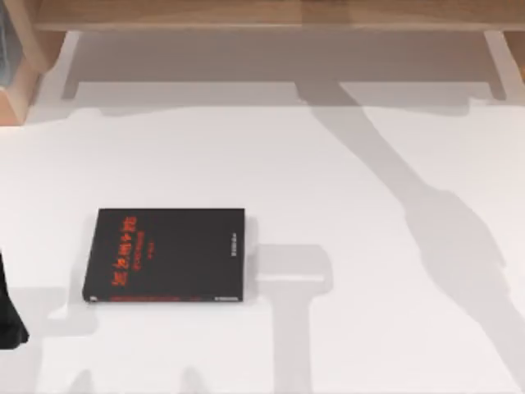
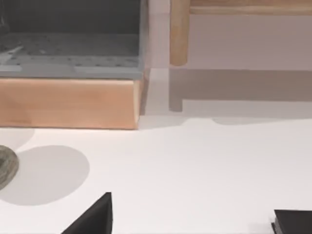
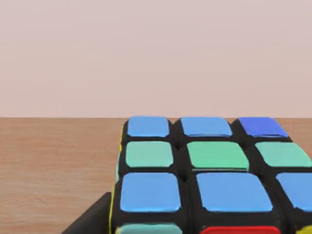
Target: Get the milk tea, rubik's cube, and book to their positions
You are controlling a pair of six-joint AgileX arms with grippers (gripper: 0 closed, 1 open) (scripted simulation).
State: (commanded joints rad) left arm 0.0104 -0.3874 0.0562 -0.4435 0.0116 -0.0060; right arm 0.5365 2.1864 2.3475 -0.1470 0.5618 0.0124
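Observation:
The rubik's cube [image 3: 209, 175], with blue and green stickers on its upper face, rests on a wooden shelf board [image 3: 53, 161]. My right gripper [image 3: 200, 222] is open around it, and one dark finger [image 3: 92, 219] stands just beside the cube's side. My left arm [image 1: 8, 316] is parked at the table's left edge. Its gripper is open, with one finger [image 2: 95, 217] over bare table. The milk tea and the book are in view.
A thin black book with red lettering [image 1: 164, 256] lies flat left of the table's middle. A wooden shelf [image 1: 271, 16] runs along the back. A wooden box [image 2: 68, 102] and a shelf post [image 2: 179, 34] stand at the back left.

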